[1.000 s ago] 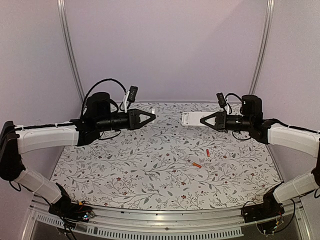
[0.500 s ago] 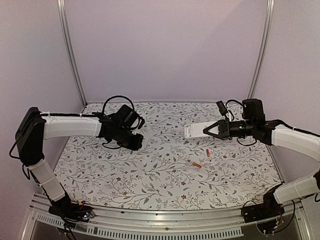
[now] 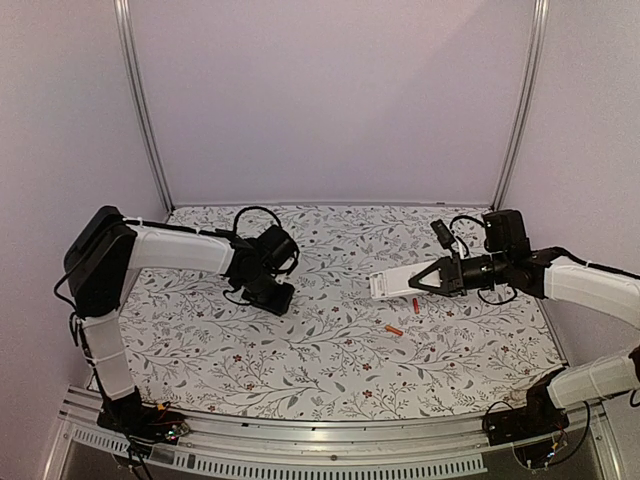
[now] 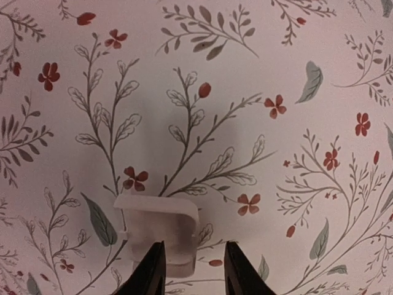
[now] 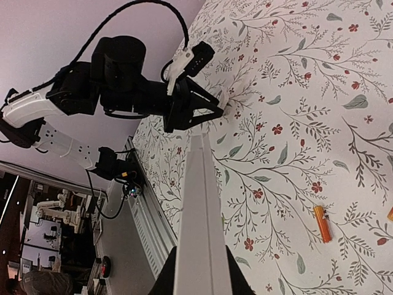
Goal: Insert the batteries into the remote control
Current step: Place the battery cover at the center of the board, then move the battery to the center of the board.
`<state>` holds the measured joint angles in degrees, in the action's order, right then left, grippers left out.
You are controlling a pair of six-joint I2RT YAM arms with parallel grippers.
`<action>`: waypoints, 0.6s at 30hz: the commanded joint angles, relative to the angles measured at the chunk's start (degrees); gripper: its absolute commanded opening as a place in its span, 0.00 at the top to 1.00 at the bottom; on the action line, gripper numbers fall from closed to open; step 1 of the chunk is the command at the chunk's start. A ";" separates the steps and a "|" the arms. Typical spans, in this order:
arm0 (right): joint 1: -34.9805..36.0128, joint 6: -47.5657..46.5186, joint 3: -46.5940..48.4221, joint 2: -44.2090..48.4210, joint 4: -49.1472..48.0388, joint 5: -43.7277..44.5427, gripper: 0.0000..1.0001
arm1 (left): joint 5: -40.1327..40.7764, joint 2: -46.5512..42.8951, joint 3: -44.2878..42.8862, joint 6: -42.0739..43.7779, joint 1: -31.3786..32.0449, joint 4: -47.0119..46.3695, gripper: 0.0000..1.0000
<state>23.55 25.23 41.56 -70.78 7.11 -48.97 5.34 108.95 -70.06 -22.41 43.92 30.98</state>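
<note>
My right gripper is shut on the white remote control and holds it above the table, its free end pointing left. In the right wrist view the remote shows edge-on between the fingers. Two orange-red batteries lie on the table below it, one to the front and one partly under the remote; one also shows in the right wrist view. My left gripper points down at the table, open, over a small translucent white cover piece lying flat.
The floral tablecloth covers the whole table. A metal rail runs along the near edge. Purple walls close in the back and sides. The left arm shows beyond the remote in the right wrist view.
The left arm has swung from mid-air down and back to the table at the left. The right gripper has carried the remote forward and lower, over the batteries.
</note>
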 commanded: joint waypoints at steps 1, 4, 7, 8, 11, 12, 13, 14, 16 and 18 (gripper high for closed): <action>-0.25 -1.31 -0.34 1.46 0.66 -2.02 1.00 | -1.18 -0.47 -0.86 1.08 0.70 1.52 0.59; -0.10 -1.32 -0.34 1.06 0.75 -2.56 1.00 | -4.23 -5.03 -0.46 2.62 1.04 -0.70 0.45; 0.79 -1.48 -0.34 0.63 0.68 -3.28 1.00 | -10.75 -11.16 1.01 4.42 1.23 -6.34 0.32; 1.40 -1.62 -0.22 0.37 0.70 -3.40 1.00 | -13.57 -13.65 2.38 4.54 1.20 -9.54 0.25; 3.06 -1.93 0.15 -0.38 0.78 -4.33 1.00 | -22.22 -19.25 7.03 4.69 1.37 -21.22 0.17; 3.59 -1.98 0.30 -0.61 0.82 -4.56 1.00 | -23.88 -20.53 8.39 4.59 1.65 -25.33 0.18; 4.09 -2.09 0.54 -0.72 0.95 -4.86 1.00 | -26.01 -21.35 9.73 4.62 1.89 -28.84 0.18; 4.70 -2.31 0.80 -1.00 1.03 -5.35 1.00 | -28.04 -21.65 10.57 4.38 2.18 -32.92 0.19; 6.13 -2.66 1.42 -1.40 1.30 -5.96 1.00 | -33.32 -20.74 10.08 3.51 2.65 -36.39 0.22; 7.11 -2.98 1.79 -1.74 1.32 -6.75 1.00 | -36.52 -18.77 7.85 3.84 3.69 -36.76 0.27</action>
<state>28.67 23.88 41.60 -71.75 7.92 -52.88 -19.77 86.70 -61.52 -18.94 45.54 3.57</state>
